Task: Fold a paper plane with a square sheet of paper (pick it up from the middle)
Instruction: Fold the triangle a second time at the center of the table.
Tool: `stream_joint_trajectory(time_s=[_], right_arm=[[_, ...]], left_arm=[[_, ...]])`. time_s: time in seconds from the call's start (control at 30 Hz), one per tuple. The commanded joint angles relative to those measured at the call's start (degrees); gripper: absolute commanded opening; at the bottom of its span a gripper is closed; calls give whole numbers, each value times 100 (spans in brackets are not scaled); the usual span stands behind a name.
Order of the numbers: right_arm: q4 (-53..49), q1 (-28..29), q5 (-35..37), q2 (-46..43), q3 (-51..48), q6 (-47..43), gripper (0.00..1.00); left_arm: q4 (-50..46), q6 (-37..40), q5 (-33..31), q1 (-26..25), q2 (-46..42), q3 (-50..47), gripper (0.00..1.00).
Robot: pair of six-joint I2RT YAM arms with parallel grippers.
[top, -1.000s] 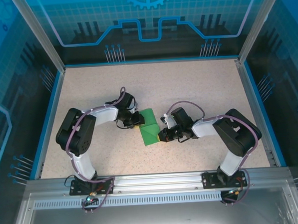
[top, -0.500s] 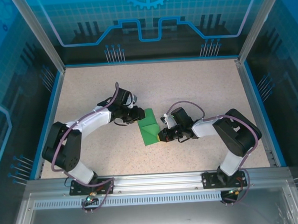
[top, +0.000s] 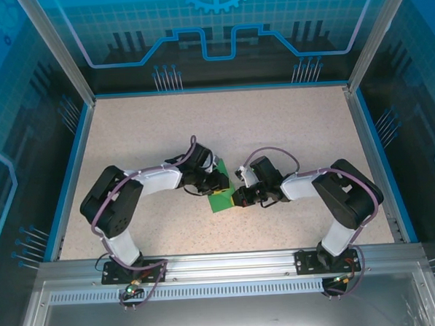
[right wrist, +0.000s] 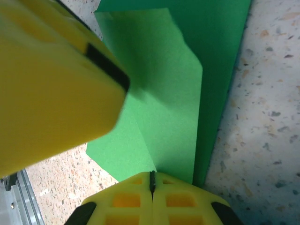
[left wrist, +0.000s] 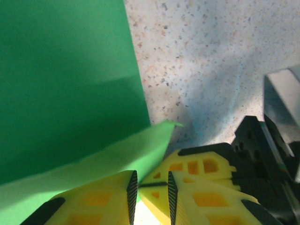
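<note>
Green paper, one partly folded square sheet of paper [top: 221, 201], is laid at the middle of the speckled worktop [top: 289, 130]. Its long axis is run from near to far with a slight slant; which end is the nose cannot be told. Two grippers are counted. The left gripper [left wrist: 151, 187] is held low over the sheet, jaws narrowly parted beside a raised flap [left wrist: 117, 154]; whether the flap is pinched cannot be told. The right gripper [right wrist: 151, 180] is closed, fingertips set at the sheet's right edge.
</note>
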Motion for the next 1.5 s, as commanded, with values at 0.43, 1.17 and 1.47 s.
stream_joint_trajectory(time_s=[0.43,1.17,1.47], right_arm=[[-728,-73,222,97,-234,15,4],[-789,-60,156,98,-225,19,4],[-910,1,-66,-416,183,227,8]], left_arm=[[313,97,-161,192,718,-223,26],[49,541,-483,1043,394,-443,26],[48,598,-383,1057,584,-370,26]])
